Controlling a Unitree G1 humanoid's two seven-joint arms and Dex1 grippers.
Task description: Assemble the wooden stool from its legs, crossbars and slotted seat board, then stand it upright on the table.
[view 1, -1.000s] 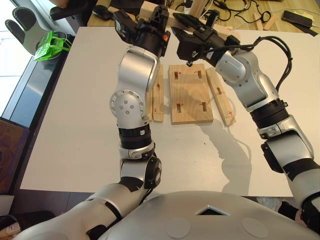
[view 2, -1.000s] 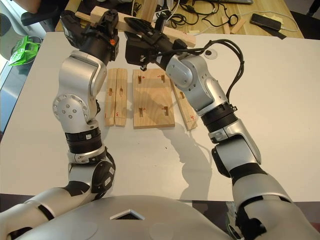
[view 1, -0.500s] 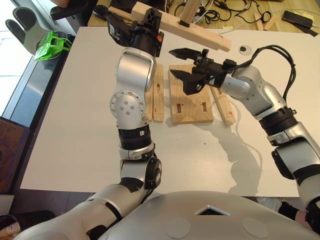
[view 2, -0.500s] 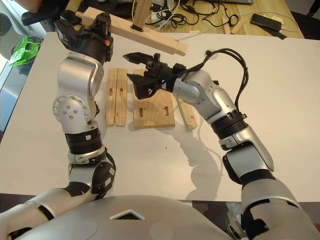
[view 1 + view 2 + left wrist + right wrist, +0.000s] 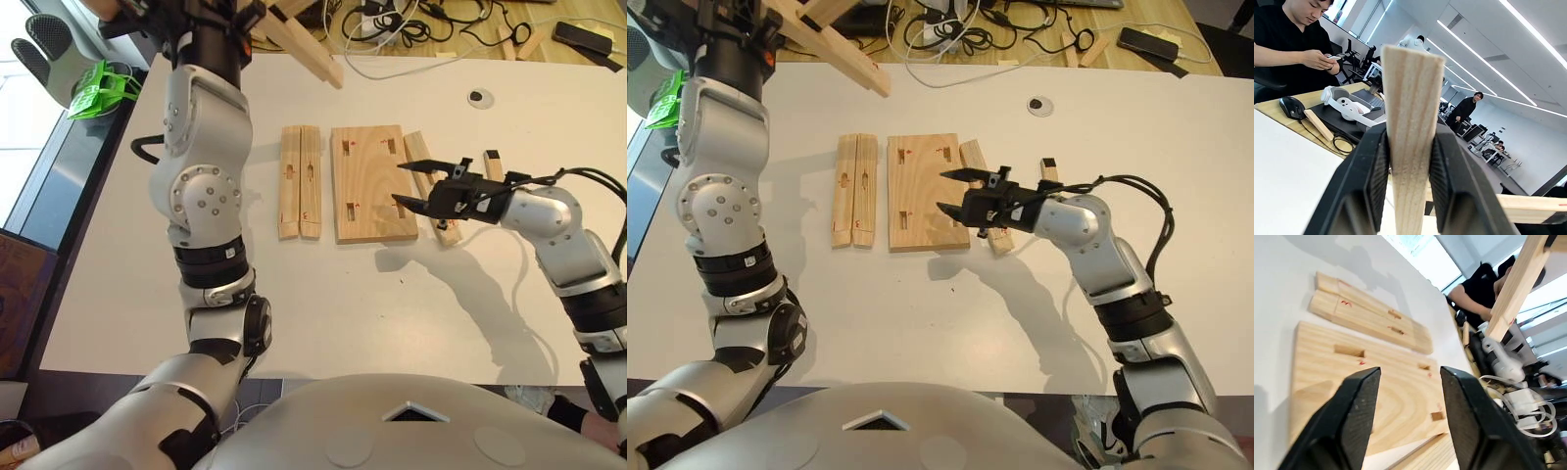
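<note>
A second ago both my claws were up at the far edge of the table on the same leg-and-crossbar piece. Now my right claw has let go and dropped low. Its fingers are spread wide and empty over the right edge of the seat board, just above the single slotted bar lying beside it. My left claw has kept the leg-and-crossbar piece — clamped tight across its width — and swung it up toward the far left corner of the table. I take this to mean the sub-assembly is parked in one claw and my right is free to fetch the next part. Nothing is seated in the board yet.

The seat board lies flat mid-table, slots up. It is pale wood with broad grain, with four small rectangular slots in two pairs and small red marks beside them. Two more slotted bars lie side by side, touching, just off its left edge — the joints look like a snug fit, so I judge alignment will matter.
</note>
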